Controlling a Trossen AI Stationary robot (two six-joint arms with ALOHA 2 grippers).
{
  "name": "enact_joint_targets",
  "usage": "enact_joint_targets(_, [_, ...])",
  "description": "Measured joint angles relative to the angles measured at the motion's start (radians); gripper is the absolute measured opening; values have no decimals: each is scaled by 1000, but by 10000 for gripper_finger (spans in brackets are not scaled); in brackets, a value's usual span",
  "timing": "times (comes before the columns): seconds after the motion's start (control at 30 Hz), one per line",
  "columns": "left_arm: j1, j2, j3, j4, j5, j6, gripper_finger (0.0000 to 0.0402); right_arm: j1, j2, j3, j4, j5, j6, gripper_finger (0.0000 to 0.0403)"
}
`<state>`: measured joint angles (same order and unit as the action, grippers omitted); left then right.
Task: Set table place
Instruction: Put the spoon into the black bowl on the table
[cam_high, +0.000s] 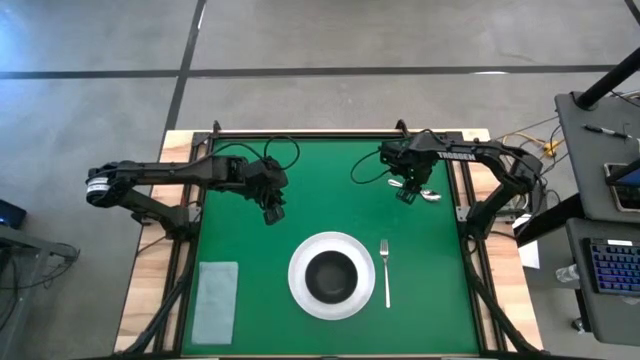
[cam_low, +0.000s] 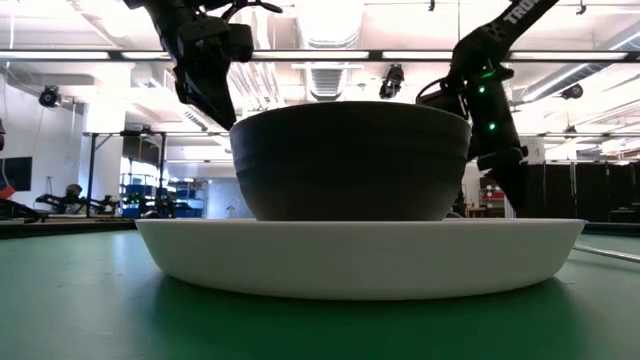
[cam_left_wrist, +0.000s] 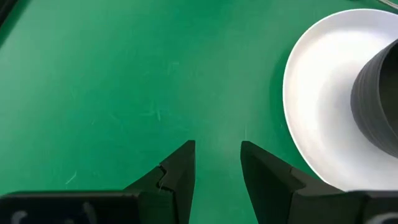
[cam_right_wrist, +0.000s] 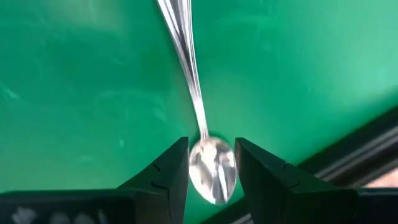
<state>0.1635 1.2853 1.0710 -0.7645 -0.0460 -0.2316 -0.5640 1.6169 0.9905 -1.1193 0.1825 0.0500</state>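
Note:
A round white plate lies on the near middle of the green table, and a dark bowl stands in it. A silver fork lies on the table just right of the plate. A silver spoon is at the far right, under my right gripper, which is part open above its bowl end. My left gripper hangs open over bare green top, far-left of the plate, and touches nothing. In the low view the plate hides the spoon. My right gripper has its two fingers above the spoon's bowl, not yet around it. It comes from above, pointing down. The handle runs away from the fingers over the green top. The spoon is not lifted.
A pale grey napkin lies near the table's near left corner. A black rail runs close by the spoon along the table's right edge. Bare green top lies between the two grippers and left of the plate.

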Motion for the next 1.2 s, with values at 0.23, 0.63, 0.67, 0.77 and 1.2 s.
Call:
enact_joint_targets(0.23, [0, -6, 0, -18, -1, -26, 114, -1, 66, -13, 43, 1, -63, 132])
enact_joint_targets(0.63, [0, -6, 0, -31, -8, -51, 114, -6, 111, -77, 110, 0, -77, 95])
enact_joint_targets(0.67, [0, -6, 0, -31, -8, -50, 114, -6, 109, -78, 114, -1, -75, 87])
enact_joint_targets(0.77, [0, -6, 0, -31, -12, -50, 114, -5, 104, -77, 119, -7, -64, 59])
enact_joint_targets(1.2, [0, -6, 0, -33, -13, -50, 114, 9, 57, -60, 113, -3, 6, 11])
